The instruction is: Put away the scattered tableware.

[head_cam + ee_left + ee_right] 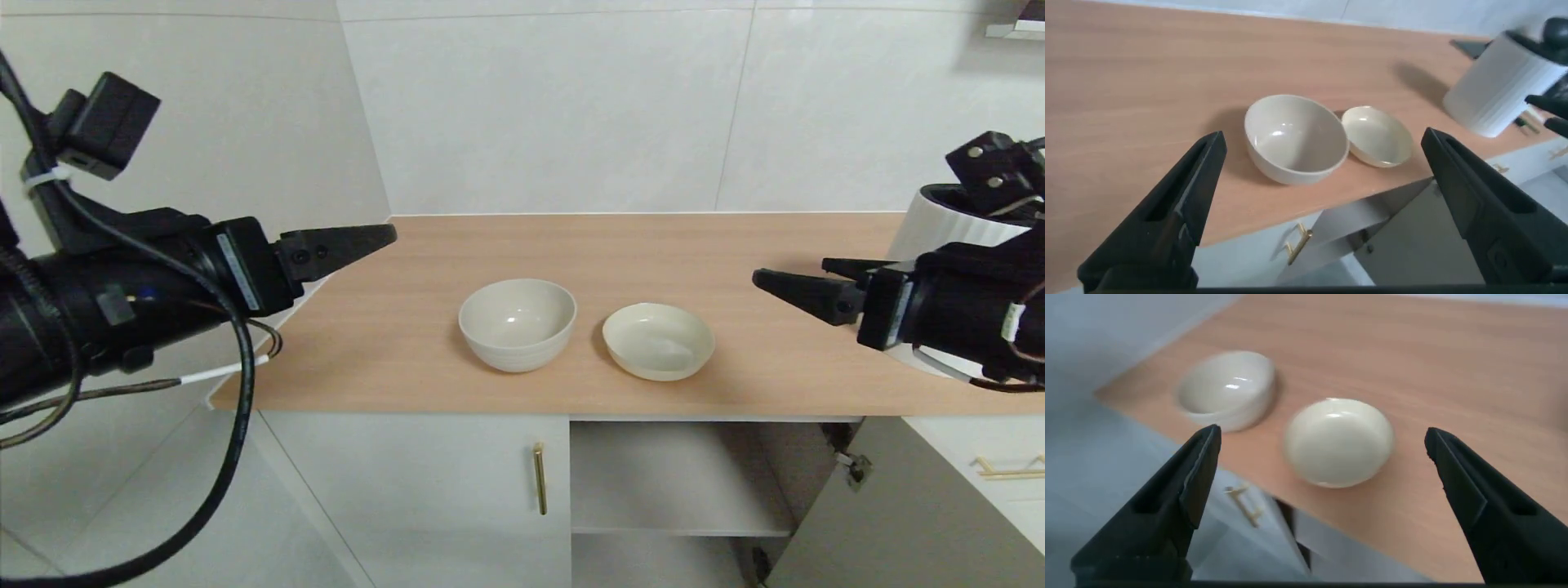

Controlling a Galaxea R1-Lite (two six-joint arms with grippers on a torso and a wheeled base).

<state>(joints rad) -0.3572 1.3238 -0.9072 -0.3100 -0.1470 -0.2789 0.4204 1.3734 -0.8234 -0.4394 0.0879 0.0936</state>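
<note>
bowls: 2, both cream and upright on the wooden countertop. The deep bowl is on the robot's left, the shallow bowl on its right.
bowl spacing: just beside each other, with a narrow gap in the head view. Both sit near the front edge and have nothing inside.
grippers: 2.
left gripper: jaws spread wide and holding nothing. It hangs over the left end of the countertop, pointing toward the bowls.
right gripper: jaws spread wide and holding nothing. It hangs over the right part of the countertop, pointing toward the bowls.
bowls vs jaws: the pair lies between the two grippers, touching neither. The deep bowl is well apart from the left fingertips. The shallow bowl is nearer the right fingertips but still apart. In each wrist view both bowls show in the gap between the fingers, farther off.
white ribbed container: 1, on the countertop at the right, behind the right arm, which covers part of it.
cabinet: 1 open compartment below the shallow bowl, with a shelf across it. Its door is swung out to the right.
closed door: 1, left of the opening, below the deep bowl. It has a gold bar handle.
far right: 1 more gold handle on the cabinet front there.
backdrop: pale tiled wall behind the countertop.
</note>
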